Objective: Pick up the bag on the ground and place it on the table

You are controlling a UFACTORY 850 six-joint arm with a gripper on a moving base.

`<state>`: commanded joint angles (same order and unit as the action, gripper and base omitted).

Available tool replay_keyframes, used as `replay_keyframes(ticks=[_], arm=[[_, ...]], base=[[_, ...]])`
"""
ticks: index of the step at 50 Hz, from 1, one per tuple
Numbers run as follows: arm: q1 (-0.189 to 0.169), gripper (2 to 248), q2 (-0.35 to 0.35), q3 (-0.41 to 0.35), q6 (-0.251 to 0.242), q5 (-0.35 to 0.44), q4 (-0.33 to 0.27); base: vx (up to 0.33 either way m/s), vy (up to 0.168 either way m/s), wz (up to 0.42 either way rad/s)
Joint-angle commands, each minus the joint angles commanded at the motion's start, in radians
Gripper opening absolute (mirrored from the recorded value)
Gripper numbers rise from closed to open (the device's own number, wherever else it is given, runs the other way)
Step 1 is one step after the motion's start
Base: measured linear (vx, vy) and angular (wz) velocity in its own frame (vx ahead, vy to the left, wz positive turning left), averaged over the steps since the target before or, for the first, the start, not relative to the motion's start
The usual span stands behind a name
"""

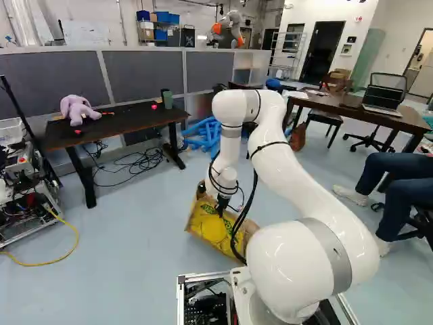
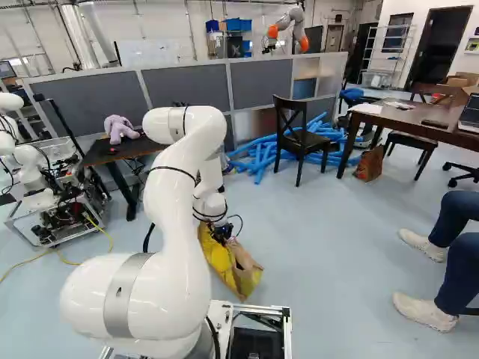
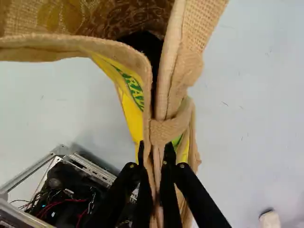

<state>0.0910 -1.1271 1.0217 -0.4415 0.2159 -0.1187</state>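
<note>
Bag [image 1: 211,228], pinched by its rim in the gripper [image 3: 155,151], wants a slow, straight lift. Swing it clear of the base [image 3: 96,169] afterwards.

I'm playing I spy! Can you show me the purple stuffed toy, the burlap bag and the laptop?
Purple stuffed toy [image 1: 80,110]: left base view, on its body.
Burlap bag [image 1: 208,228]: left base view, on its yellow side.
Laptop [image 1: 383,97]: left base view, on its screen.

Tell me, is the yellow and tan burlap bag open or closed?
Partly open: pinched between the jaws, but ahead of them the bag gapes, showing brown inside.
</note>
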Motion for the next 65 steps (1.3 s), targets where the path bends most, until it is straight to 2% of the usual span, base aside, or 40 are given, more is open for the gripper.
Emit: replay_keyframes(ticks=[38,65], arm=[[0.037,21,0.183,-0.221,0.0,-0.004,0.077],[0.037,21,0.305,-0.304,0.0,-0.069,0.135]], base=[[0.0,0.0,0.0],[0.0,0.0,0.0]])
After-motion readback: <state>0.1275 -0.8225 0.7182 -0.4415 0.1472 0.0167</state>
